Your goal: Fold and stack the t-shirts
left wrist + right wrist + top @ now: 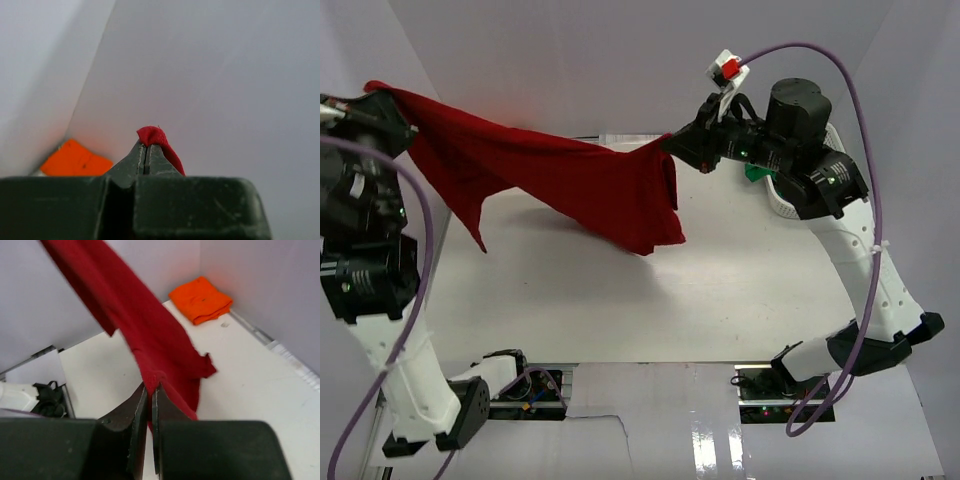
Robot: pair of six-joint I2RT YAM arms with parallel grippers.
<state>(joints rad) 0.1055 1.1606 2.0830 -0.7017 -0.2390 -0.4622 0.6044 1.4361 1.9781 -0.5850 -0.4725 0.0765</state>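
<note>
Left hand [382, 100] is clamped shut on one corner of the dark red t-shirt [580, 185], and right hand [672, 146] is clamped on the opposite end. Both pinches look thin (left wrist view shows just a nub of cloth past the tips). The shirt is airborne, stretched between the two hands over the far half of the counter [720, 300]. Its belly sags, and I can't tell whether the lowest fold touches the surface.

Risks:
- Cloth pops out of a pinch if the hands spread further, since there's little fabric in the jaws.
- An uneven descent would land the sagging middle bunched and the fold would come out crooked.
- The loose flap hanging near the left hand could tuck under on lay-down.

Room:
- The orange t-shirt [201, 300] is folded in a corner against the walls, apart from the red one. Don't drag over it.
- Only a scrap of the green t-shirt [755, 172] shows behind the right arm.
- The left hand is near the left wall [350, 45], so there's little margin outward.
- There's open counter toward the arm bases.
</note>
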